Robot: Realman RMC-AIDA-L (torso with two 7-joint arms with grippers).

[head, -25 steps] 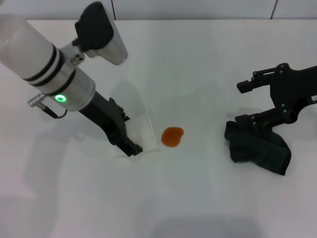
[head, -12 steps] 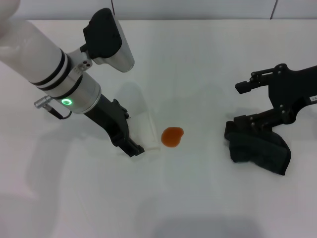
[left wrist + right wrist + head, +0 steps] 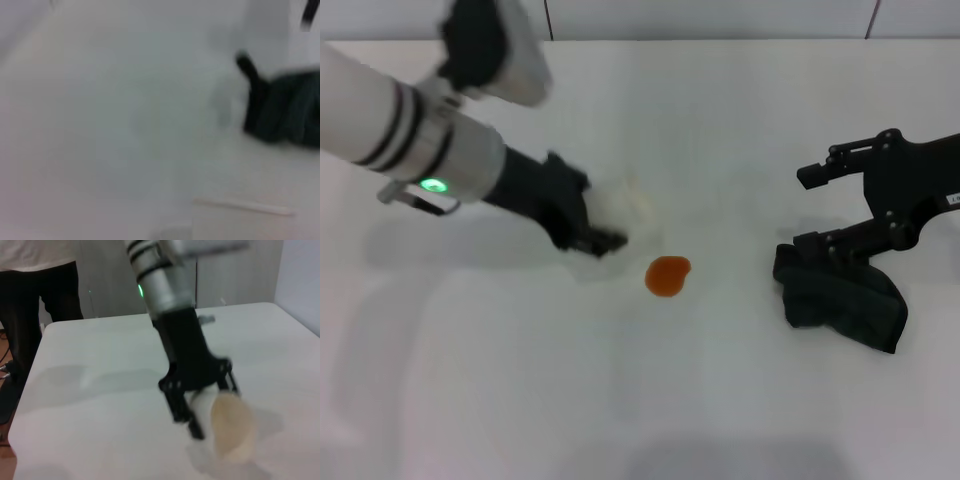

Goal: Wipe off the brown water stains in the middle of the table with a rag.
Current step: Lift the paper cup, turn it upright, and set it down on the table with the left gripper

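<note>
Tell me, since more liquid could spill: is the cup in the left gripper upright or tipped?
Tipped. The cup lies sideways in the left gripper, mouth facing outward in the right wrist view.

Glossy orange-brown stain (image 3: 668, 276) mid white table (image 3: 720, 130); dark crumpled rag (image 3: 840, 300) well right

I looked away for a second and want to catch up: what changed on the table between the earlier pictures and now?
The left gripper, shut on the white paper cup, lifted the cup, still tipped on its side, from beside the blot toward the back of the table and slightly right. The round orange-brown water stain, the dark greenish-black rag and the right gripper above that rag have not moved.
</note>
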